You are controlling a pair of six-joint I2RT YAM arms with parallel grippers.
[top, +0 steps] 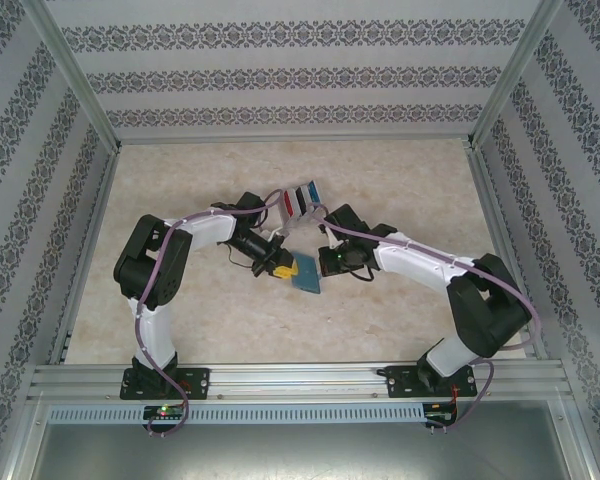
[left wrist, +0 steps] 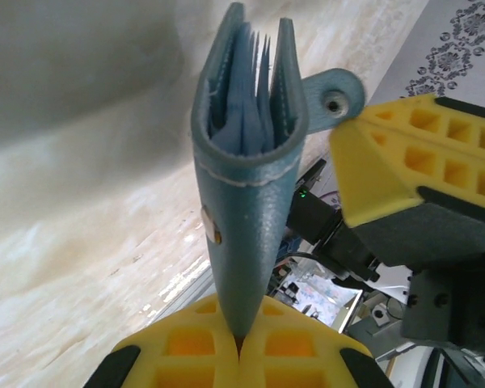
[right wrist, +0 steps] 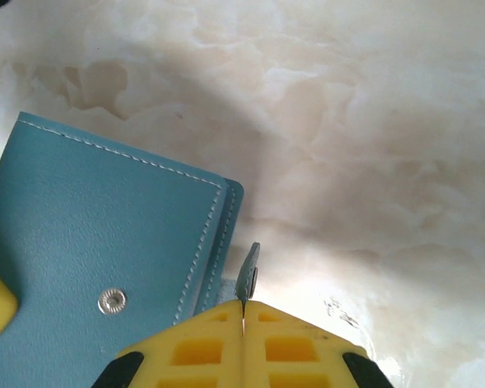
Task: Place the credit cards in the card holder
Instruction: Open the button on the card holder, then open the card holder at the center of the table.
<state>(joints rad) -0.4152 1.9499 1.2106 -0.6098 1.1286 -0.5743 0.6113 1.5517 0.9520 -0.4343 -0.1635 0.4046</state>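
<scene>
In the top view, the two arms are reaching toward each other over the marbled table (top: 180, 200), and the card holder (top: 306, 277) is hanging between them near the middle of the table. The left gripper (top: 283, 268) is meeting it from the left and the right gripper (top: 320, 262) from the right. Just beyond them, the credit cards (top: 300, 198), red, black and blue, are standing upright in a pale rack (top: 300, 212), apart from the holder.

In the left wrist view, the left gripper (left wrist: 238, 343) is pinching the card holder (left wrist: 242, 210) by its lower edge, its yellow fingers pressed against both sides of the leather. The holder is standing edge-on, its folded spine facing the camera and its inner pockets fanning open slightly at the top. A metal stud (left wrist: 214, 234) is showing on its left face. A rounded snap tab (left wrist: 335, 95) is sticking out from the holder's right side, with a yellow finger of the right gripper sitting just below it.

In the right wrist view, the right gripper (right wrist: 243, 305) is pressing its fingers together on a thin teal sliver (right wrist: 248, 271), which is seen edge-on and is probably that snap tab. The holder's flat stitched panel (right wrist: 105, 226) is lying to the left, just beside the fingers, with the pale table behind it.
</scene>
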